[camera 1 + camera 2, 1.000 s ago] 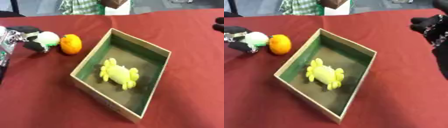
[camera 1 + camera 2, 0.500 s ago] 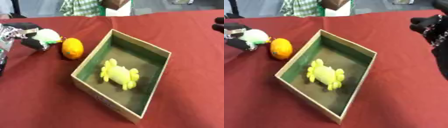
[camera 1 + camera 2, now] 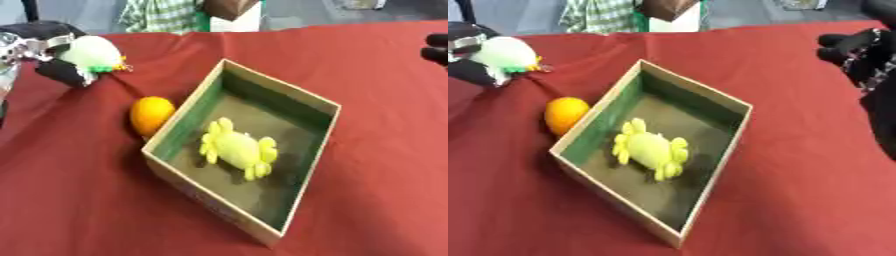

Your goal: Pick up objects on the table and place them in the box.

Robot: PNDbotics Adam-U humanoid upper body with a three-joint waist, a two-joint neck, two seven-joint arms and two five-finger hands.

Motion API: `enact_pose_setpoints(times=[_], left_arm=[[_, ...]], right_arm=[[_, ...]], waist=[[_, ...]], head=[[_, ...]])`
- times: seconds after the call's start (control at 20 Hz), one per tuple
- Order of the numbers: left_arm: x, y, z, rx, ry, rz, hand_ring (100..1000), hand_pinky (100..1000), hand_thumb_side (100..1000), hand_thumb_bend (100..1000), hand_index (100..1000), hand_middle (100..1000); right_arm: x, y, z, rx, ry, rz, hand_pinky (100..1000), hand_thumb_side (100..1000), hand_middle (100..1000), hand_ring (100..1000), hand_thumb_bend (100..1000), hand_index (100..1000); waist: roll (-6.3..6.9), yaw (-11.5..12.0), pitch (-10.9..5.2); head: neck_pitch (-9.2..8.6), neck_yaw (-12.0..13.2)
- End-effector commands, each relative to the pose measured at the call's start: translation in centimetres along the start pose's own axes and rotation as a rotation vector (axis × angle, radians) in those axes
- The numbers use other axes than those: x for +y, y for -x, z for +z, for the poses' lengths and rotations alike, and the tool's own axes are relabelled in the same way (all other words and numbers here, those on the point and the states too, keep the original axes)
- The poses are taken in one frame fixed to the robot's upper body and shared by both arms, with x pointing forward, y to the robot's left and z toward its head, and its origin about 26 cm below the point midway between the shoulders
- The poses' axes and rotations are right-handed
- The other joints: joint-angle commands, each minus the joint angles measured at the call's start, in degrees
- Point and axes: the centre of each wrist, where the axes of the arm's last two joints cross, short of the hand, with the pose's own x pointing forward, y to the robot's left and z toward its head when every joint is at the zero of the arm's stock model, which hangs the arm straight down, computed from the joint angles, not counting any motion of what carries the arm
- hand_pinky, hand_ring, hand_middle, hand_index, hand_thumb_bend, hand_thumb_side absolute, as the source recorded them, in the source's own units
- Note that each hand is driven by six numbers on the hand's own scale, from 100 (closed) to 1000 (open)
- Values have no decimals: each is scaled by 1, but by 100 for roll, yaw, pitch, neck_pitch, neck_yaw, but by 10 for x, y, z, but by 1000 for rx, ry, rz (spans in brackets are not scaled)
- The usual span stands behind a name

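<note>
While the left hand (image 3: 54, 70) grips a pale green round toy (image 3: 92, 54) above the red-clothed bench (image 3: 79, 200), an orange ball (image 3: 150, 114) touches the open cardboard box (image 3: 302, 200); the right hand (image 3: 859, 47) is cut off, its fingers unclear.

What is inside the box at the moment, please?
One yellow toy lies on the floor of the box. Nothing else shows inside, though the near walls hide a strip of the floor. The orange sits outside, against its left wall.

I see an open cardboard box (image 3: 302, 97) with green inner walls, yellow soft toy (image 3: 238, 148) inside, orange ball (image 3: 150, 114) touching its left wall, pale green toy (image 3: 91, 53) held up at far left.
</note>
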Motion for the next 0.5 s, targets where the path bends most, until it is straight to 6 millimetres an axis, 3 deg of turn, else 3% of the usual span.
enact_pose_setpoints(times=[0.05, 0.35, 0.5], left_arm=[[17, 6, 11, 12, -13, -33, 796, 679, 600, 100, 917, 820], [15, 8, 10, -8, 16, -8, 799, 680, 620, 100, 921, 825], [14, 7, 9, -20, 26, -2, 809, 689, 641, 100, 979, 846]], right_arm=[[-2, -7, -3, -24, -6, 14, 854, 668, 569, 808, 100, 914], [-2, -7, -2, -19, -7, 14, 855, 665, 569, 809, 100, 915], [-2, -7, -2, -18, -7, 13, 856, 665, 569, 810, 100, 915]], waist=[[-7, -11, -144], [-3, -9, -137], [-6, -9, -136]], head=[[-4, -7], [-4, -12], [-5, -11]])
